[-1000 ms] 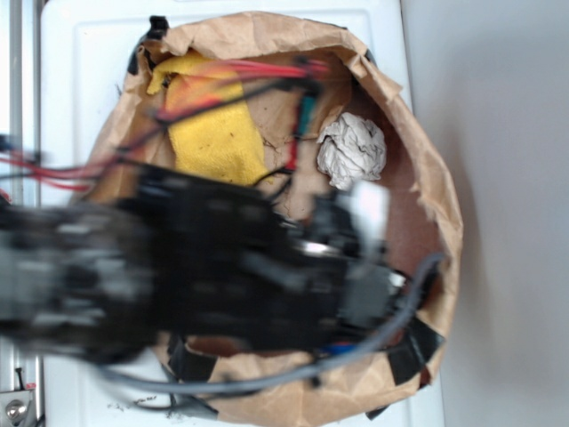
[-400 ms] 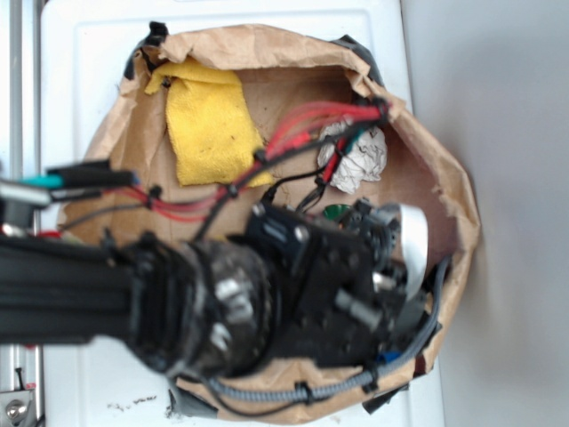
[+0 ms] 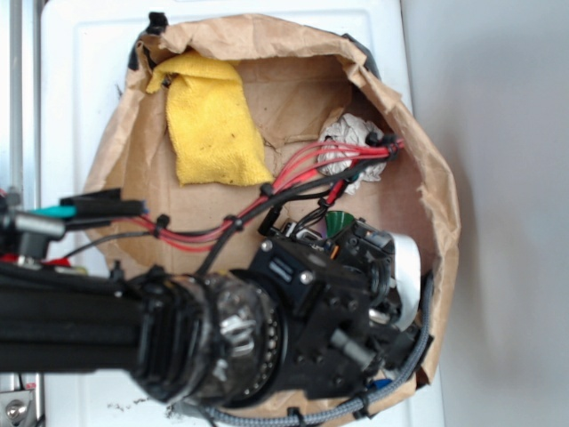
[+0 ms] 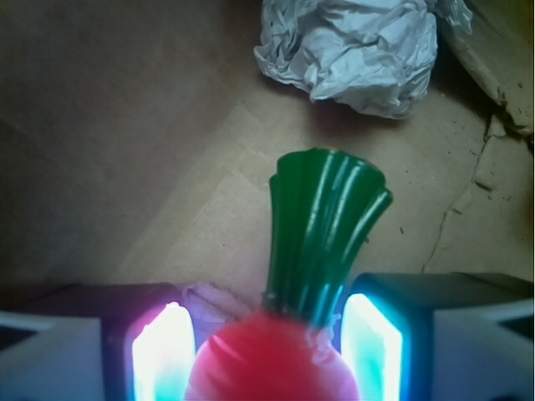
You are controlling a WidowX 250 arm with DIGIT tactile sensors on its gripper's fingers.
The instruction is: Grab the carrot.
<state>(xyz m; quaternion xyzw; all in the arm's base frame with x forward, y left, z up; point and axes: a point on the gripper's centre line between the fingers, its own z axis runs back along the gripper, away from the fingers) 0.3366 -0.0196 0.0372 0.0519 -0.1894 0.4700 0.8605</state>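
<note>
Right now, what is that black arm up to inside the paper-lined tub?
The robot arm has reached down into the paper-lined tub to grab a toy carrot. In the wrist view the carrot sits between the two lit fingers of the tool, green top pointing away. Whether they are squeezing it yet is hard to tell. A crumpled ball of white paper lies just beyond, and a yellow cloth lies at the far end.

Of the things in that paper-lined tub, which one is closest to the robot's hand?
The carrot, between the hand's fingers; the crumpled paper and yellow cloth lie farther off.
</note>
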